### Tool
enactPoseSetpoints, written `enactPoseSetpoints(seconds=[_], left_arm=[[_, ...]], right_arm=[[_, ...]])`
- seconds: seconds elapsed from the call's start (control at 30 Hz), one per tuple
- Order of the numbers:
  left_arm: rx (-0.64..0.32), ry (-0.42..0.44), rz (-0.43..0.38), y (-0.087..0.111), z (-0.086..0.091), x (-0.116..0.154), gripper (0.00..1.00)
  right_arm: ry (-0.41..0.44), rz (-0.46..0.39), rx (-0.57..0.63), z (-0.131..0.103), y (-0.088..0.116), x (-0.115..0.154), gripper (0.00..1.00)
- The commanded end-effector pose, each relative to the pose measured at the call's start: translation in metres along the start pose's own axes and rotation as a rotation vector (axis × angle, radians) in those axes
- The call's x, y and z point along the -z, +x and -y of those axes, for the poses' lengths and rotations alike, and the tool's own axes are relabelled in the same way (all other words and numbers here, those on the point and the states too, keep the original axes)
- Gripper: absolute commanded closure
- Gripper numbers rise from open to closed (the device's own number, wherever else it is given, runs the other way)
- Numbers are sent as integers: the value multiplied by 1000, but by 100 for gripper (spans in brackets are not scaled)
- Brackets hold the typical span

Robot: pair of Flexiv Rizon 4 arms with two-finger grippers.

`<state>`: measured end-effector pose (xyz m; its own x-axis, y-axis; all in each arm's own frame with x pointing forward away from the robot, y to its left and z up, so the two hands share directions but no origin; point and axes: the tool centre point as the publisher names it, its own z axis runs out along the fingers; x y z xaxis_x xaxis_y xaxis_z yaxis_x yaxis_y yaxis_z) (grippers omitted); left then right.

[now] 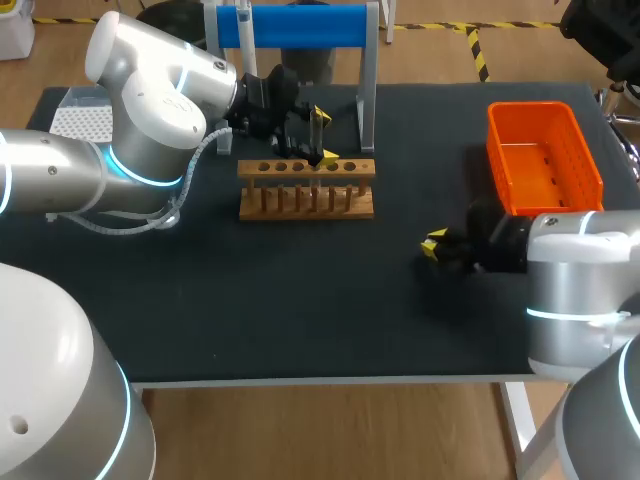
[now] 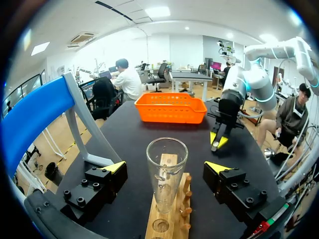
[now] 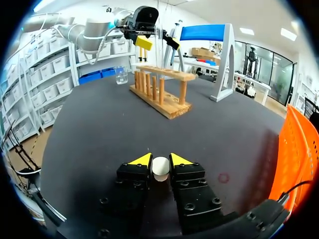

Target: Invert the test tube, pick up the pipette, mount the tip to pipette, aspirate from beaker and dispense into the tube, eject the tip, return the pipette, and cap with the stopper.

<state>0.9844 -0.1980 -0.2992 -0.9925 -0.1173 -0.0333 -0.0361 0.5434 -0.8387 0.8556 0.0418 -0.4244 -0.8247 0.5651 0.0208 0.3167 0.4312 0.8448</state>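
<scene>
- Right wrist view is showing the right gripper hanging low over the black table, its jaws clamping a small white stopper from both sides.
- Ahead of that gripper and well apart from it, a wooden rack is standing on the table.
- A glass beaker is sitting beyond the rack's far end.
- The left gripper is hovering above the rack, reaching in from the left arm.
- Left wrist view is showing that gripper's jaws standing wide apart.
- A clear test tube is standing upright in a hole of the rack, mouth up. It is sitting between the two fingers and touching neither.
- Head view is showing a stand with a blue bar rising just behind the rack.
- An orange basket is lying toward the far right of the table, beyond the right gripper and well apart from the rack.
</scene>
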Motion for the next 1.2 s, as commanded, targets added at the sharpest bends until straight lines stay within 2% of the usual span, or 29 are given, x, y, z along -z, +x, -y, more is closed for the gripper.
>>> enactPoseSetpoints(seconds=[0.03,0.4,0.63,1.2], left_arm=[[0,-2,-5,-1,0,0,0],[0,-2,-5,-1,0,0,0],[0,-2,-5,-1,0,0,0],[0,-2,-5,-1,0,0,0]], right_arm=[[-17,-26,-20,-10,-2,10,100],[-34,-94,57,-51,-7,21,100],[-25,-172,106,-79,-10,26,100],[-61,-306,253,-169,-19,27,100]])
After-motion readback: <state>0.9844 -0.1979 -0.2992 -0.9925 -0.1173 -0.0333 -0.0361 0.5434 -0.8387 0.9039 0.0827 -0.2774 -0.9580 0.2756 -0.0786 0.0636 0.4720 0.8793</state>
